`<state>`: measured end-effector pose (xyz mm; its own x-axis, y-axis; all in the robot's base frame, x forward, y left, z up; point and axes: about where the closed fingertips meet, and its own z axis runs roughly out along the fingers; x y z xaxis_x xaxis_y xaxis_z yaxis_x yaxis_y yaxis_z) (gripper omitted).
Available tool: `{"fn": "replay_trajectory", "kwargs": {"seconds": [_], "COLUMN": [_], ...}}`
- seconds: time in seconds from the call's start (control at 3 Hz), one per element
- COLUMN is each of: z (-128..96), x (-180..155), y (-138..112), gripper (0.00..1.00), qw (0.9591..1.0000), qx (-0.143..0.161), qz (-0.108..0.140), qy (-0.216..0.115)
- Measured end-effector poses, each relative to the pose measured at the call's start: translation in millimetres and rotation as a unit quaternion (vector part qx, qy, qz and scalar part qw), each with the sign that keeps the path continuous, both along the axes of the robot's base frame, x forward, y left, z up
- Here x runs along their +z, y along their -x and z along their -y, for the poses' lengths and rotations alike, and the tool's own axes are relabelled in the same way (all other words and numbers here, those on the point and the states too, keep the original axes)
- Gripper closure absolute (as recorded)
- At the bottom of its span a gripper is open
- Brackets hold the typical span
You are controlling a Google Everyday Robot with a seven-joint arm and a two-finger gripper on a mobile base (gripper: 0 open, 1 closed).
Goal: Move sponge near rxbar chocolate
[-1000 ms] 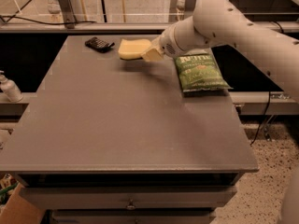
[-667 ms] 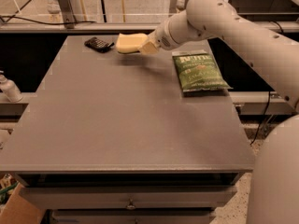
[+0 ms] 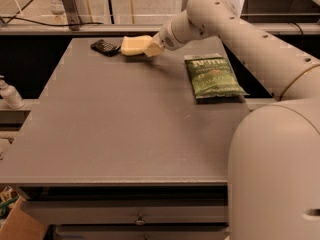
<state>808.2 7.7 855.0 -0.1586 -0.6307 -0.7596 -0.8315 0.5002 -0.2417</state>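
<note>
The pale yellow sponge [image 3: 133, 45] is at the far left part of the grey table [image 3: 125, 124], just right of the small black rxbar chocolate [image 3: 104, 47], almost touching it. My gripper [image 3: 151, 49] is at the sponge's right end, its yellowish fingers shut on the sponge. The sponge is low over the table; I cannot tell if it rests on it. My white arm reaches in from the right.
A green chip bag [image 3: 212, 77] lies flat on the right side of the table. A white bottle [image 3: 10, 94] stands off the table's left edge. A railing and posts run behind the far edge.
My gripper has carried the sponge left and toward the far edge, closing the gap to the black bar. The bar and chip bag have not moved.
</note>
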Motion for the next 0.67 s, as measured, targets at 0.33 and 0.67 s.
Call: {"fn": "replay_trajectory", "kwargs": {"seconds": [0.33, 0.67], "z": [-4.2, -7.8], "x": [-8.2, -12.4], "y": [-12.7, -17.6], "gripper": [1.00, 0.82], "qw": [1.0000, 0.9999], "qx": [-0.001, -0.003], "qz": [-0.005, -0.010], "qy": [0.006, 0.005]}}
